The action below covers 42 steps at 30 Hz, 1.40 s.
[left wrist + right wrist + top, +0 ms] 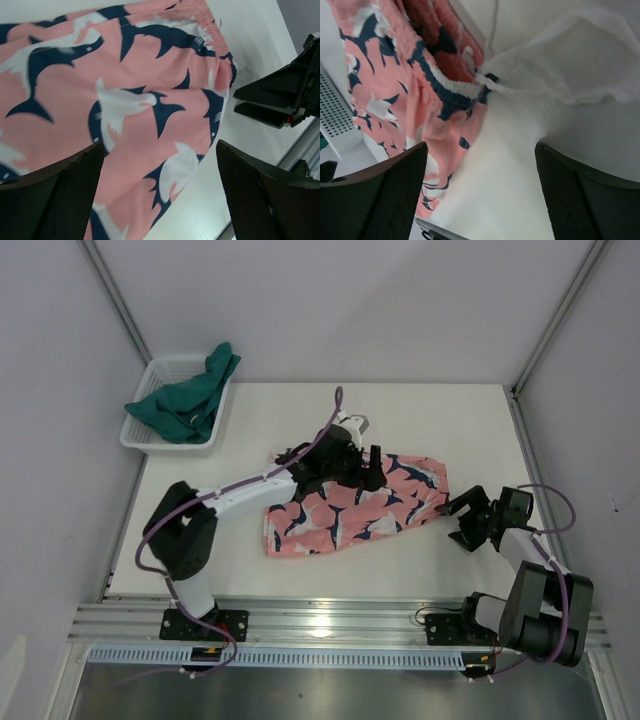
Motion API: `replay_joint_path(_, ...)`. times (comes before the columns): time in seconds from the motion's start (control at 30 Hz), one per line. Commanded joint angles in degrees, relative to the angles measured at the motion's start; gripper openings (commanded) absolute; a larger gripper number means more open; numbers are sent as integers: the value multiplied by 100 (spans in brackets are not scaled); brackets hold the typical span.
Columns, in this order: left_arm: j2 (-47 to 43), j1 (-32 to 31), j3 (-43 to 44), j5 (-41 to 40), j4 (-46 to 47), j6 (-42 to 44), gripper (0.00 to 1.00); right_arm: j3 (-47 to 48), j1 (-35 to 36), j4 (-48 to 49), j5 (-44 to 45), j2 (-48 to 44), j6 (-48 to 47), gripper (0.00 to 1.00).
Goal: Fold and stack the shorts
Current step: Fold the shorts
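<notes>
Left claw (362, 468): jaws spread wide, nothing held, hovering over the pink shark-print shorts (340, 512) near their 1 o'clock edge. Its wrist view shows only flat printed fabric between the fingers.

Right claw (462, 522): also fully open and empty, low on the tabletop (450, 415), just beside the shorts at their 4 o'clock end. That end is the elastic waistband (212, 30). The right wrist view looks into the waist opening, with bare white tabletop beside it.

Progress, as judged: early. The pink pair lies spread on a slant at mid-tabletop, rumpled. Whether a first fold is already in it, I cannot tell. Teal shorts (188, 400) are heaped in the white basket (135, 437) at 10 o'clock, well apart, untouched. Left to do: finish the pink fold, fetch and fold the teal pair, then stack.

Obstructions: the left arm lies across the route to the basket.
</notes>
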Motion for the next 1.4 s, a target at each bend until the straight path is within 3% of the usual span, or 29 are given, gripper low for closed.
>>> replay_joint_path(0.0, 601, -238, 802, 224, 99, 309, 94, -71, -141, 950, -141, 258, 279, 89)
replay_joint_path(0.4, 2043, -713, 2121, 874, 11, 564, 91, -98, -221, 2084, 114, 1322, 701, 72)
replay_joint_path(0.63, 2929, -774, 3060, 295, -848, 678, 90, -124, -37, 2664, 149, 1911, 982, 67)
replay_joint_path(1.0, 3775, -757, 3641, -128, -1580, 555, 86, -151, 192, 2568, 404, 1683, 842, 58)
replay_joint_path(1.13, 3986, -766, 3818, -102, -1764, 608, 85, -107, 245, 2533, 466, 1797, 772, 47)
replay_joint_path(1.37, 4012, -845, 3677, 206, -1553, 766, 82, 34, 333, 2568, 720, 1911, 815, 42)
